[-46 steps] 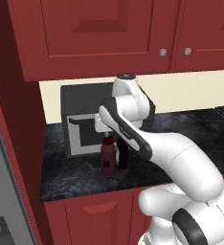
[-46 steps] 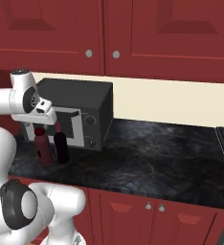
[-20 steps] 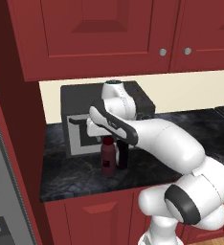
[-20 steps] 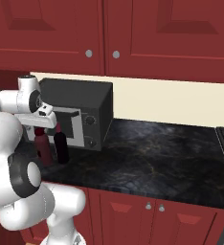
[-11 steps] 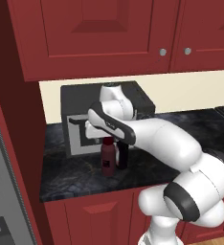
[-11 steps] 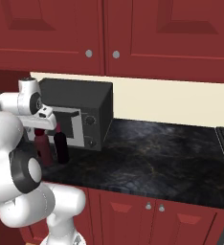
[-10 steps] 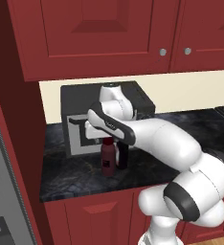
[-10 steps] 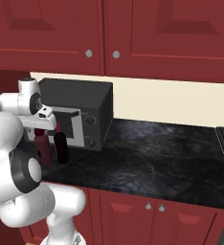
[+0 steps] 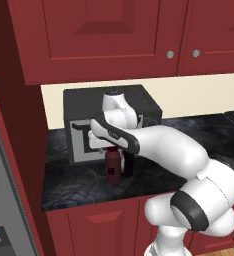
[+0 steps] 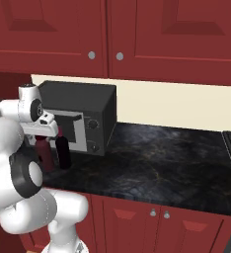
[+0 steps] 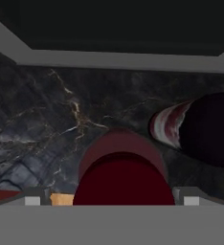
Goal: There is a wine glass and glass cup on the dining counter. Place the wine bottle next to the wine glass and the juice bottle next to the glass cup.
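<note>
While the white arm bends over the black worktop (image 10: 157, 163), its gripper (image 9: 108, 146) hangs directly above the juice bottle (image 9: 112, 167), which stands upright in front of the microwave (image 9: 84, 125). Seen from the left base camera, the hand sits at the cap of this shorter dark red bottle, and the wine bottle (image 9: 127, 165) stands just beside it on the right, partly hidden behind the arm. From the right base camera the same pair appears at the left end of the worktop: the juice bottle (image 10: 44, 154) is partly covered by the robot, and the slim dark wine bottle (image 10: 63, 152) stands next to it, close to the microwave (image 10: 80, 116) door.

Looking down from the hand camera, the round dark red cap of the juice bottle (image 11: 123, 172) lies at the bottom centre, with the two finger tips on either side of it, one at the left (image 11: 32, 199) and one at the right (image 11: 190, 198). The fingers stand spread wide, with the cap between them, and whether they touch it cannot be told. To the right of the cap, the wine bottle (image 11: 200, 127) shows its red-and-white label and dark top. Grey-veined marble surface (image 11: 47, 124) lies beneath both bottles, and the pale lower edge of the microwave (image 11: 123, 60) runs across the top.
</note>
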